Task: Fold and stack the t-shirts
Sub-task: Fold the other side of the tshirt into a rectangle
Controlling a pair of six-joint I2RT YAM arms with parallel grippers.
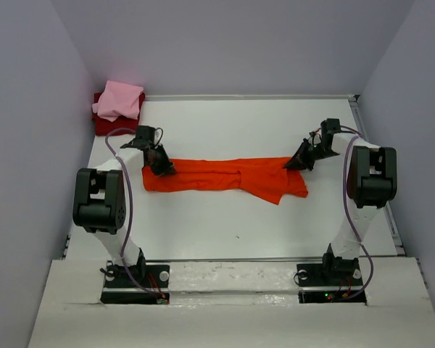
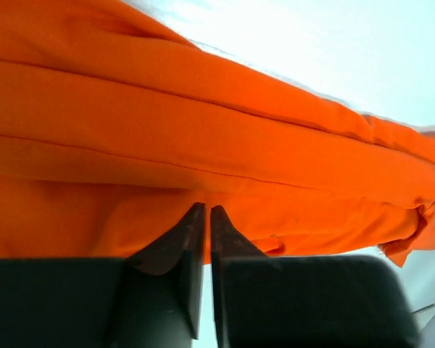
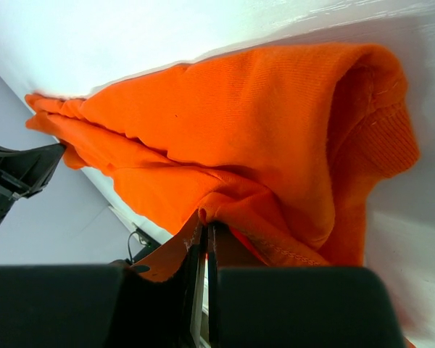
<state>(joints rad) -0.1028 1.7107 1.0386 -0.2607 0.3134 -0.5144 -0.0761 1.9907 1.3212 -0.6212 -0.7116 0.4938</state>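
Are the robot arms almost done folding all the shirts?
Not quite. The pink t-shirt already sits folded on the dark red t-shirt in the far corner. Now the right hand pinches one end of the orange t-shirt, folded into a long strip. It needs more folds, then stacking.
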